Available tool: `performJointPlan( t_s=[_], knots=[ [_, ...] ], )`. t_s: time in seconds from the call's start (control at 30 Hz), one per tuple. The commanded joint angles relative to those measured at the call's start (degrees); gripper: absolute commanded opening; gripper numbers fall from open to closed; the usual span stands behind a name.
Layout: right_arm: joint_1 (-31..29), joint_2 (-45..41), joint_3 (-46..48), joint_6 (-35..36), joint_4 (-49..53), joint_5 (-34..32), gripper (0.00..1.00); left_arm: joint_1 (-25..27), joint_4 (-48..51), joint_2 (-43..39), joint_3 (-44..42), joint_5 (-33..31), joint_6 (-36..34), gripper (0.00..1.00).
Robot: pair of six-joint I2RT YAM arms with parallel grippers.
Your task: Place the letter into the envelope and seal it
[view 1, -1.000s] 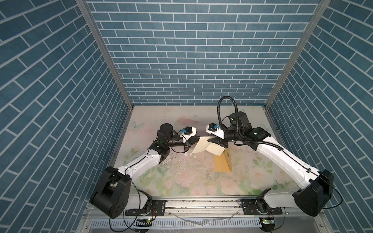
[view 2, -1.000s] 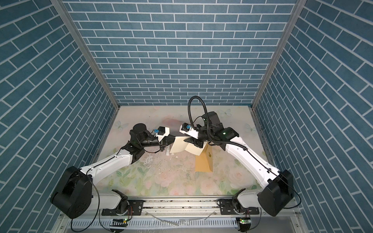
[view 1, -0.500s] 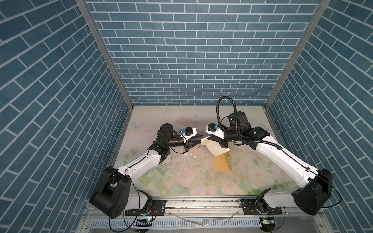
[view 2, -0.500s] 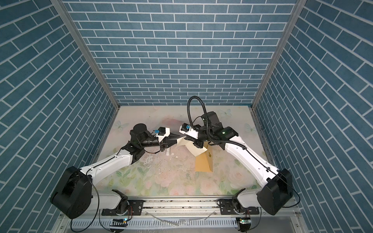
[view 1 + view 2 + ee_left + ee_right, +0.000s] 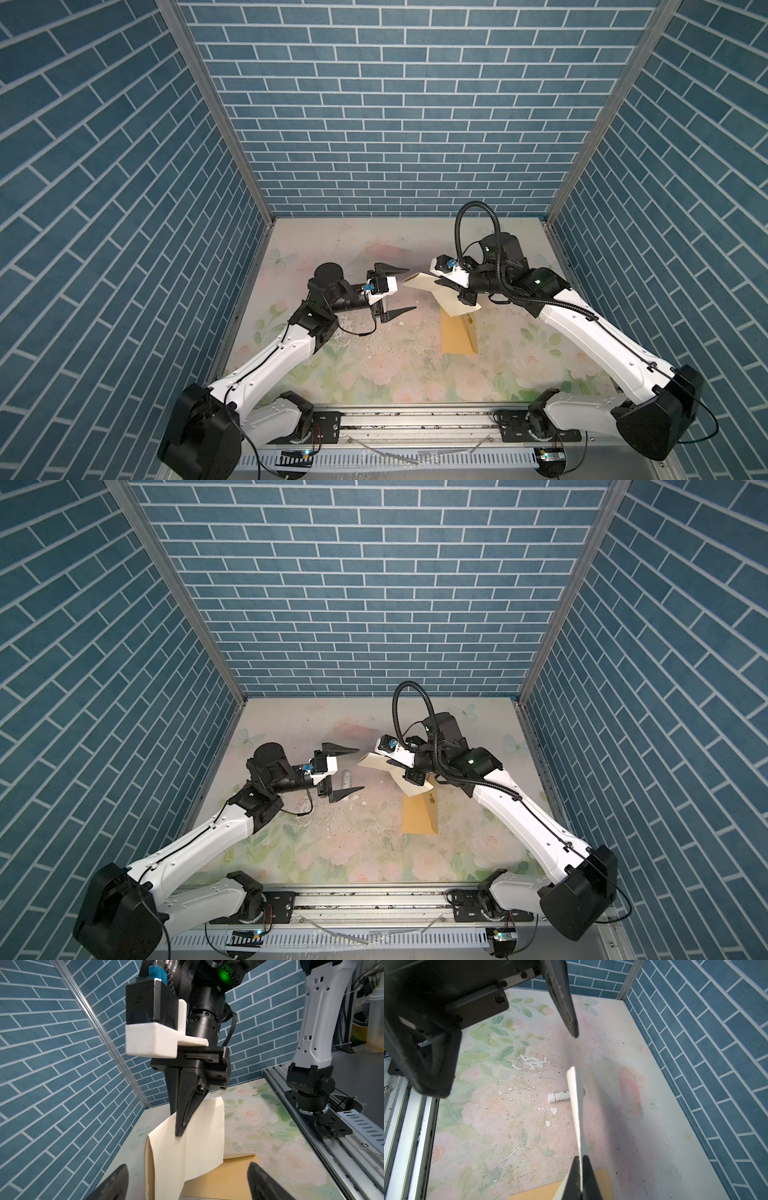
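Now spread wide, left hand (image 5: 392, 295) off pale tan folded paper letter (image 5: 446, 297); right hand (image 5: 180, 1126) pinching it above mustard-yellow paper envelope (image 5: 457, 334) on floral bench (image 5: 374, 365). White stick (image 5: 558, 1096) at nine o'clock of it.

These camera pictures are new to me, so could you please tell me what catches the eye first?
The pale folded letter hangs in mid-air near the table's middle, pinched by the right gripper. The left gripper faces it, jaws wide and empty. Beneath lies the mustard envelope, flat on the floral table.

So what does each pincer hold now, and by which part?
The right pincer grips the folded letter near its upper edge. The left pincer is open, holding nothing.
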State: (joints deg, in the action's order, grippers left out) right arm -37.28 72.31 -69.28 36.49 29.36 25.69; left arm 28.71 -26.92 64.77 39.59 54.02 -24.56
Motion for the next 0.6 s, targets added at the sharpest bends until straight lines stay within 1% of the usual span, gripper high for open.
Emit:
performJointPlan(
  t_s=[0.0, 0.13, 0.37, 0.47, 0.5, 0.57],
  knots=[
    [-1.0, -1.2, 1.8, 2.3, -0.8, 0.5, 0.00, 1.0, 0.9, 1.7, 0.8, 0.5, -0.8, 0.90],
    [-1.9, -1.5, 2.7, 2.5, -1.6, 1.2, 0.00, 1.7, 0.6, 3.5, 2.5, -0.2, -0.9, 0.87],
    [-3.9, -0.7, 3.2, 2.6, -2.2, 1.8, 0.00, 2.1, -0.4, 4.1, 2.8, -1.2, -0.8, 0.76],
    [-4.5, -0.3, 3.2, 2.9, -2.7, 2.2, 0.00, 2.1, 0.7, 4.5, 3.3, -0.8, -1.5, 0.68],
    [-4.6, -0.2, 3.1, 3.0, -2.9, 2.1, 0.00, 2.1, 0.6, 4.7, 3.4, -0.6, -1.5, 0.62],
    [-4.8, 0.2, 3.2, 2.9, -3.3, 2.1, 0.00, 2.1, 0.5, 5.2, 3.7, 0.1, -1.3, 0.55]
  ],
)
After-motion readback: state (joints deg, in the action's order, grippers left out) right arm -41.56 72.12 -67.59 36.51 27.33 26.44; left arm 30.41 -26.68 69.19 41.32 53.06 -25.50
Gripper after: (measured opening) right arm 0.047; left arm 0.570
